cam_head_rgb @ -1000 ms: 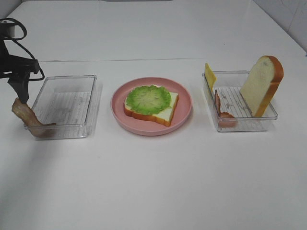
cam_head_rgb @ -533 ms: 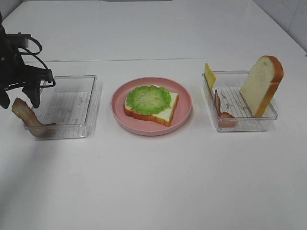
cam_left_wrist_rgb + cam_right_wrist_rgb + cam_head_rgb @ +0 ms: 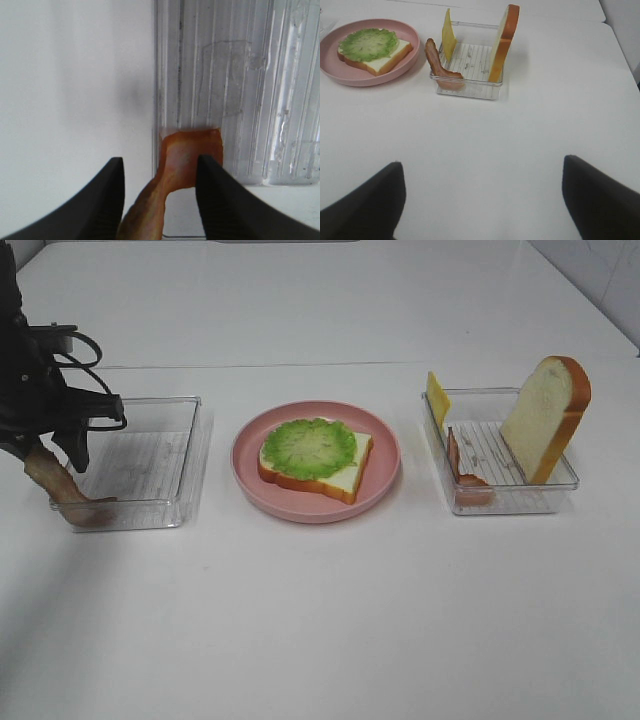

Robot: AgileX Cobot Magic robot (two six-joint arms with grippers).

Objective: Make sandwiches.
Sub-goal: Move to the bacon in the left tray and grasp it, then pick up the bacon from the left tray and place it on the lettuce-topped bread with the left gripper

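A bread slice (image 3: 340, 476) topped with green lettuce (image 3: 308, 447) lies on the pink plate (image 3: 385, 475). A bacon strip (image 3: 55, 485) leans over the left front corner of the left clear tray (image 3: 140, 502). My left gripper (image 3: 48, 455) hangs right over it. In the left wrist view its two black fingers (image 3: 107, 200) stand either side of the bacon strip (image 3: 182, 157), partly closed in, with a gap showing on one side. My right gripper (image 3: 482, 200) is open and empty, well short of the right tray (image 3: 470, 90).
The right tray (image 3: 510, 502) holds an upright bread slice (image 3: 545, 415), a yellow cheese slice (image 3: 437, 398) and a second bacon strip (image 3: 462, 472). The left tray holds only the end of the first strip.
The left arm has moved right and down onto the bacon strip, and its jaws have narrowed around it. The bacon and the right gripper have not moved.
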